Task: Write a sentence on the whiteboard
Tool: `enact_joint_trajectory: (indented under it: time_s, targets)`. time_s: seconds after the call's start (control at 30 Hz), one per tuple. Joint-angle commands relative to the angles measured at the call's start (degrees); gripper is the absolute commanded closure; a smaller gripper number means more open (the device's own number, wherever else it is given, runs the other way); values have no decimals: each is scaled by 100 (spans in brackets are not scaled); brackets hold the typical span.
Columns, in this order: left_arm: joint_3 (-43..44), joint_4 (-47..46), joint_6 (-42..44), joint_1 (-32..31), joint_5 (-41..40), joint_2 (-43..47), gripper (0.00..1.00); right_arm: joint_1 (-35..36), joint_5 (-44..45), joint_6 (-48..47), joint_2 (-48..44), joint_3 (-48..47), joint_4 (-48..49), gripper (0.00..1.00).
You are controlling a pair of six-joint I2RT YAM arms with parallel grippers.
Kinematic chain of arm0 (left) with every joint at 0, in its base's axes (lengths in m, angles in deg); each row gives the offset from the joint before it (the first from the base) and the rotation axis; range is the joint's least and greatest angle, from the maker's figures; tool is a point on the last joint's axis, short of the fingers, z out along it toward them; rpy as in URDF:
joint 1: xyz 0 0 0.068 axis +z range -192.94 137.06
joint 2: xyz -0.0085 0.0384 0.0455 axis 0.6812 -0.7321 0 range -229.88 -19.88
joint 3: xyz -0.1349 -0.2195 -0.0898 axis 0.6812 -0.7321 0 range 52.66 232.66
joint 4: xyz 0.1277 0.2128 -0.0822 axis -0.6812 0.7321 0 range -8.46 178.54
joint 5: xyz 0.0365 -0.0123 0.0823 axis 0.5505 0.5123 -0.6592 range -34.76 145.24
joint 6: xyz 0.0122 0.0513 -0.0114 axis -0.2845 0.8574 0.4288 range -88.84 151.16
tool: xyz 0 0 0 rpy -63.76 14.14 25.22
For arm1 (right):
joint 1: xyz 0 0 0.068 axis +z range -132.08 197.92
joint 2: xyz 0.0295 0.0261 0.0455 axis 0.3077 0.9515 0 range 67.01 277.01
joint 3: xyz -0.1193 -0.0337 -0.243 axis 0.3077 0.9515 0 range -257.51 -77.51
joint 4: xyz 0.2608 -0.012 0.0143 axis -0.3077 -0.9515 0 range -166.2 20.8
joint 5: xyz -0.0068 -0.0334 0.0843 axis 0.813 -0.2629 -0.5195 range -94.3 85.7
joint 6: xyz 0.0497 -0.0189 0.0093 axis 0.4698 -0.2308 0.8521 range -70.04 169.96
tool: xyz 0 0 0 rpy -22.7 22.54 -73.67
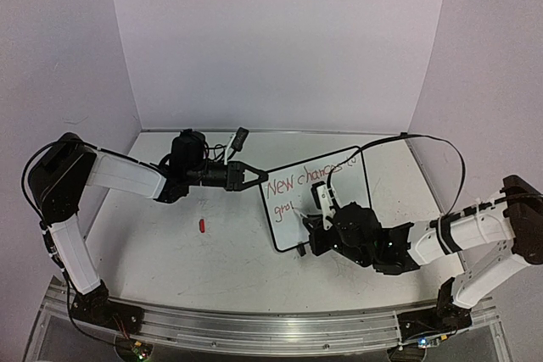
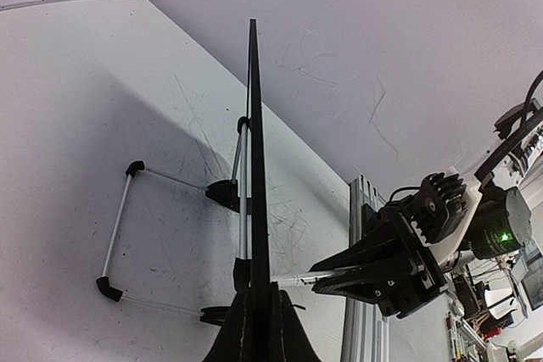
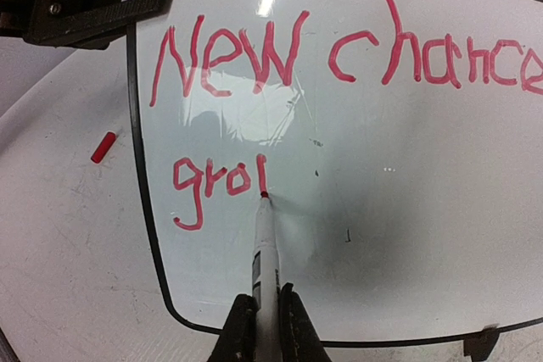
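Note:
The whiteboard [image 1: 349,184] stands tilted on the table, with "New chance" in red on its first line and "gro" plus one upright stroke below. My left gripper [image 1: 261,175] is shut on the board's upper left edge. In the left wrist view the board [image 2: 254,142] runs edge-on out of those jaws [image 2: 259,307]. My right gripper [image 3: 265,315] is shut on a white marker [image 3: 265,243]. The marker's red tip touches the whiteboard [image 3: 407,175] at the foot of the last stroke. In the top view the right gripper [image 1: 316,225] is at the board's lower right.
A red marker cap [image 1: 202,225] lies on the table left of the board, also in the right wrist view as the cap [image 3: 103,147]. The board's wire stand [image 2: 119,235] rests behind it. Purple walls close in the back and both sides.

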Motion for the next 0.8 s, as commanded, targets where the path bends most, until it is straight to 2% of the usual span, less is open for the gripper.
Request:
enact_joint_trajectory:
  time_s: [0.0, 0.77]
  targets:
    - [101, 360, 23, -58, 158, 138, 100, -5, 161, 50, -41, -80, -48, 100]
    - [99, 362, 23, -59, 156, 159, 100, -89, 466, -199, 29, -301, 61, 100]
